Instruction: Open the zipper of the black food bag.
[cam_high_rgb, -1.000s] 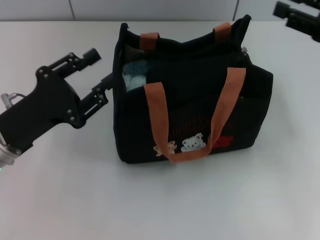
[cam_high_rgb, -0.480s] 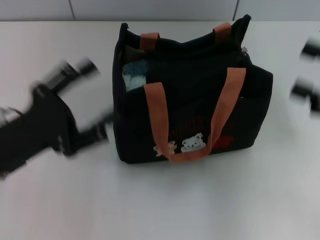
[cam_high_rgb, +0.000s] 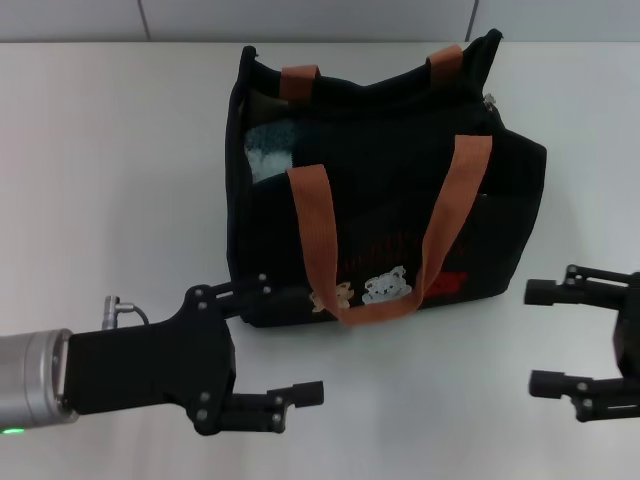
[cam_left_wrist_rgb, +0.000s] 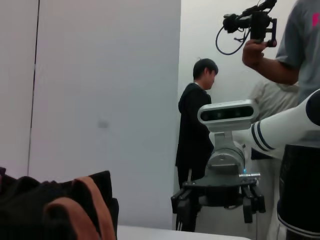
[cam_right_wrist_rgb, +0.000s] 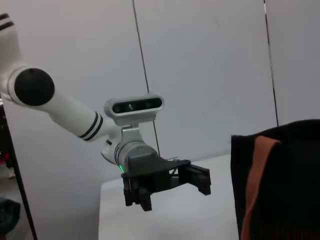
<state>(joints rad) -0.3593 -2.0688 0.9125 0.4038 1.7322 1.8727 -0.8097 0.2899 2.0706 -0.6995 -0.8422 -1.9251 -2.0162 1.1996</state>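
The black food bag (cam_high_rgb: 390, 220) stands upright mid-table, its orange-brown handles (cam_high_rgb: 320, 250) hanging over the front above the bear patches. Its zipper runs along the top rim, and a small grey pull (cam_high_rgb: 489, 100) shows at the far right corner. The top gapes at the left, where something pale blue (cam_high_rgb: 268, 152) lies inside. My left gripper (cam_high_rgb: 290, 340) is open, low in front of the bag's left corner, apart from it. My right gripper (cam_high_rgb: 537, 338) is open to the right of the bag's front, touching nothing. Each wrist view shows the other gripper, right (cam_left_wrist_rgb: 216, 202) and left (cam_right_wrist_rgb: 167, 192), beside the bag (cam_right_wrist_rgb: 285, 185).
The white table (cam_high_rgb: 120, 150) spreads all around the bag. In the left wrist view, people stand behind the robot; one (cam_left_wrist_rgb: 197, 120) is in black and another holds up a camera (cam_left_wrist_rgb: 252, 22).
Both arms swung toward the table's near side. The left gripper left the bag's left side for its front left. The right gripper came from the far right corner to the front right.
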